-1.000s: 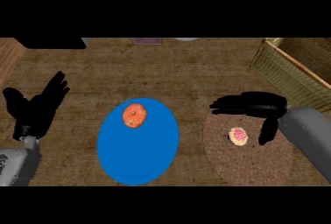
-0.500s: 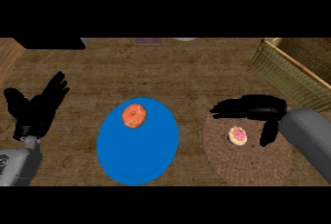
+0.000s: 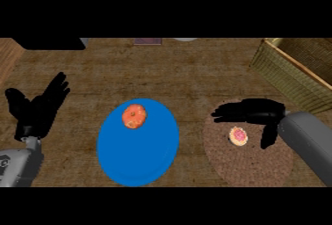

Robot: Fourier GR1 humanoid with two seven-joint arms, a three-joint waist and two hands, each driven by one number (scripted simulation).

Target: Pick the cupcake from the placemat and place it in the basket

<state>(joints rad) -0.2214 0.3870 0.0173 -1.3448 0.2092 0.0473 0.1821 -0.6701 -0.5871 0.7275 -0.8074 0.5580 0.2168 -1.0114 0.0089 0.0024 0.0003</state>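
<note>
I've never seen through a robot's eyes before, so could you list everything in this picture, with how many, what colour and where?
Counter: one, brown wood grain, filling the view.
Plate: one, blue, centre of the counter.
Round orange food: one, on the plate's far part; I cannot tell what it is.
Placemat: one, brown and round, right of the plate.
Cupcake: one, pink topped, on the placemat.
Basket: one, tan wicker, far right corner.
Small things at the far edge: too cut off to name.
Left hand: black, open, fingers up, resting at the left edge.
Right hand: black, open, above the placemat just beyond the cupcake.
</note>
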